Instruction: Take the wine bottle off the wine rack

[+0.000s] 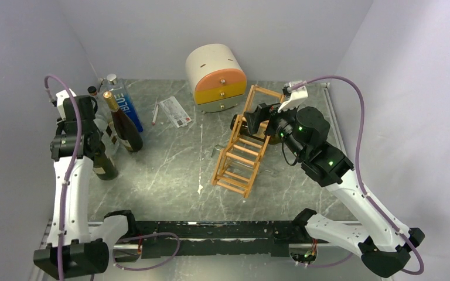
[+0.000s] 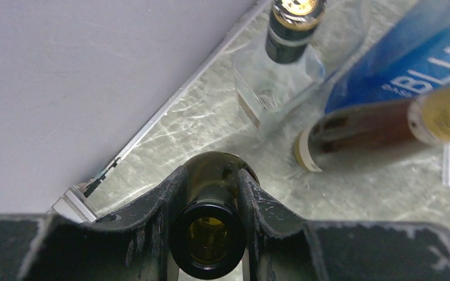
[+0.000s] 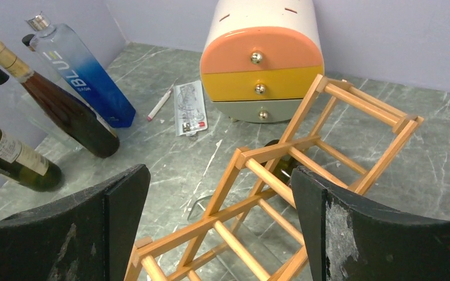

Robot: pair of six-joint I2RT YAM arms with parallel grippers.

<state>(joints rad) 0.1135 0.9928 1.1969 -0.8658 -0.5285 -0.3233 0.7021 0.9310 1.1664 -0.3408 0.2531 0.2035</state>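
The dark green wine bottle (image 1: 104,164) with a pale label stands upright by the left wall, well away from the wine rack. My left gripper (image 1: 87,137) is shut on its neck; the left wrist view shows both fingers (image 2: 258,199) pressed on the neck below the open mouth (image 2: 208,240). The bottle also shows in the right wrist view (image 3: 12,158). The light orange wooden wine rack (image 1: 243,146) leans at centre right. My right gripper (image 1: 249,120) hovers open over its upper end (image 3: 220,175), holding nothing. A dark rounded thing (image 3: 281,164) sits behind a rung; I cannot tell what it is.
A blue bottle (image 1: 128,108), a brown gold-topped bottle (image 1: 123,123) and a clear black-capped bottle (image 1: 96,96) stand close to the left gripper. A round cream-and-orange drawer box (image 1: 217,76) stands at the back. A card (image 1: 174,111) and a pen (image 1: 154,114) lie beside it.
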